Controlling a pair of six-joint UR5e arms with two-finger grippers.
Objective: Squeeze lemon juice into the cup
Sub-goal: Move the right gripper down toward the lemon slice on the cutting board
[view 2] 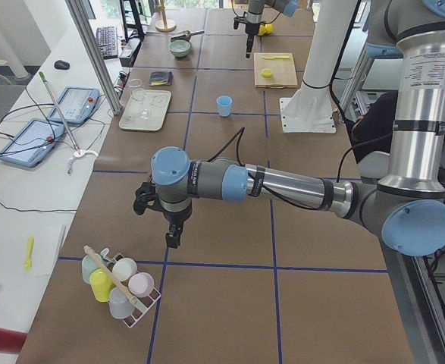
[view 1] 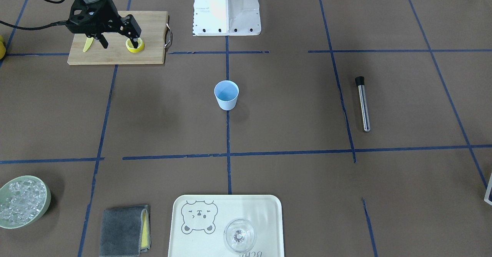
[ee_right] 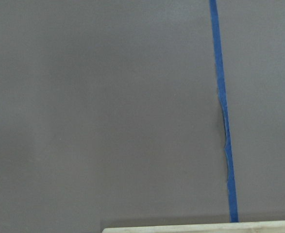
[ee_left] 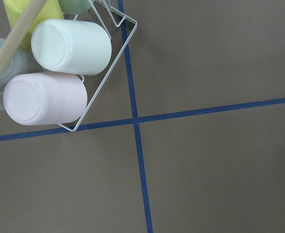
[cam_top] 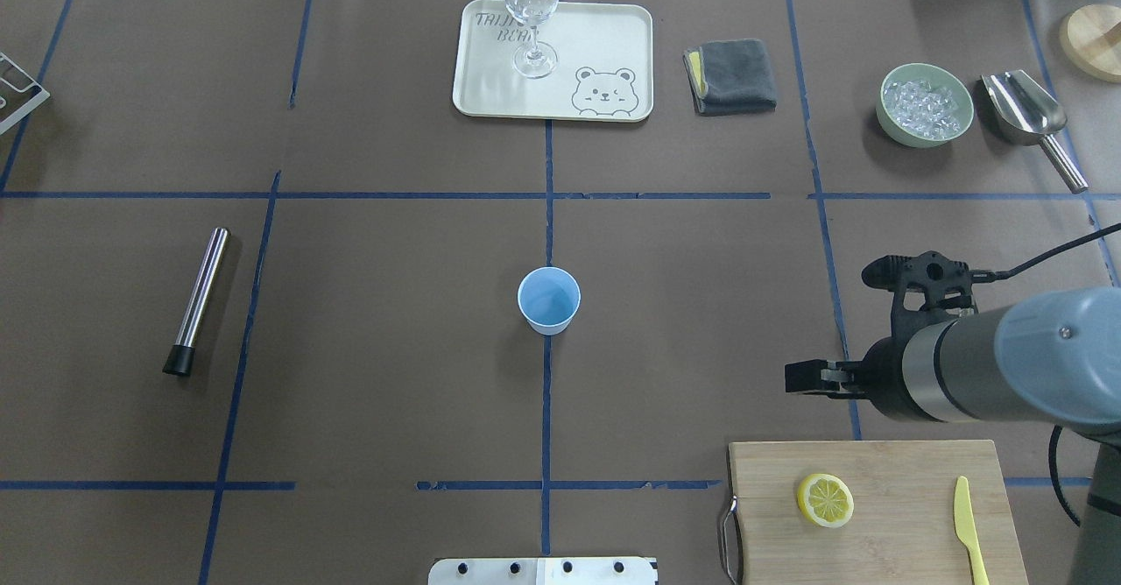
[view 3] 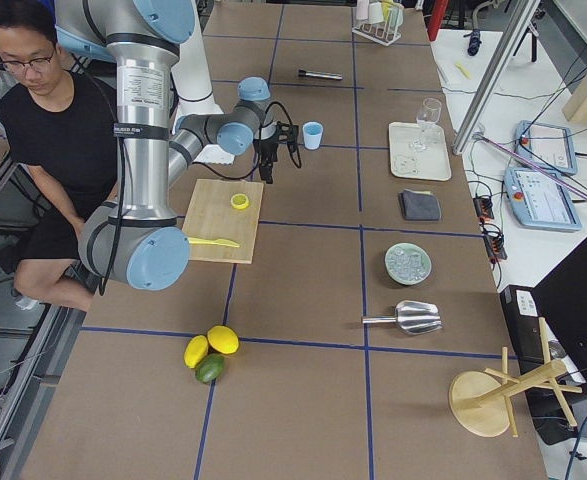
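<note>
1. The brown table (ee_right: 103,107) fills nearly the whole view, matte and plain.
2. A blue tape line (ee_right: 219,68) runs from the top edge to near the bottom, on the right side, leaning slightly rightward as it descends.
3. About halfway down, the tape buckles and lifts a little, with a thin dark shadow beside it.
4. A strip of a pale wooden board (ee_right: 195,228) lies along the bottom edge, from left of centre to the right border; the tape ends at it.

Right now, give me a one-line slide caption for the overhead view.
Right arm's open tool hovers just beyond the cutting board bearing the lemon slice; blue cup stands mid-table.
</note>
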